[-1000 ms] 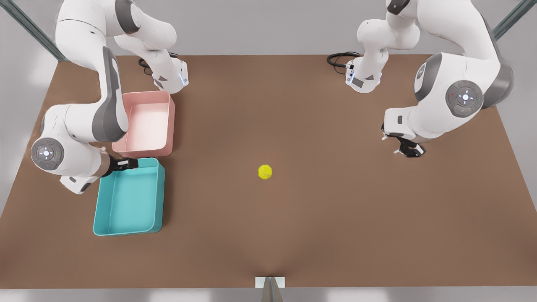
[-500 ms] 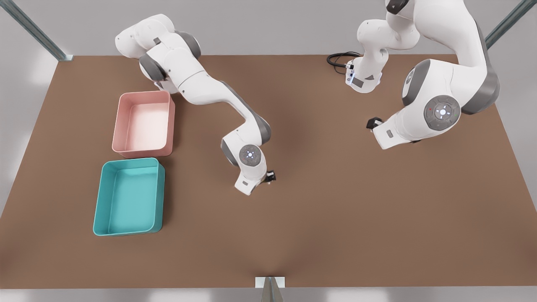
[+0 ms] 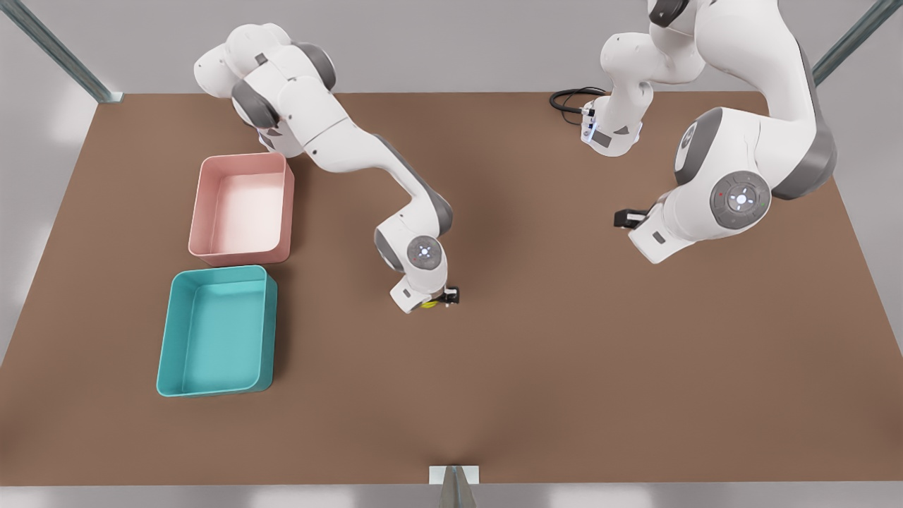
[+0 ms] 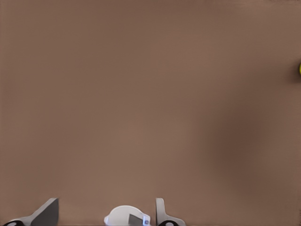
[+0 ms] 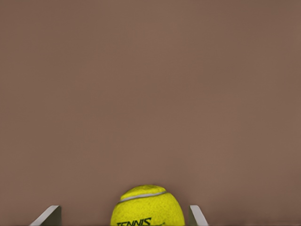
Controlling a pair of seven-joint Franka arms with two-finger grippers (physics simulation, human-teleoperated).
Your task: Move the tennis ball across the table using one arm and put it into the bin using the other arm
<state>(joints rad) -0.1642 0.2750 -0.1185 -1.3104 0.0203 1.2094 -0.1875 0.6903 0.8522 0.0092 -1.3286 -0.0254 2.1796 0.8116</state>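
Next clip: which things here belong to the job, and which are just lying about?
In the job: tennis ball, between the open fingers of the right gripper; teal bin; table; left gripper, open, waiting apart.

Lying about: pink tray beside the teal bin; black cable at the table's far edge.

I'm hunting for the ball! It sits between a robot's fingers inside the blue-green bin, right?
Not quite. The tennis ball does sit between the right gripper's open fingers, but on the bare table, well apart from the bin, as the front view shows. The left gripper waits farther off.
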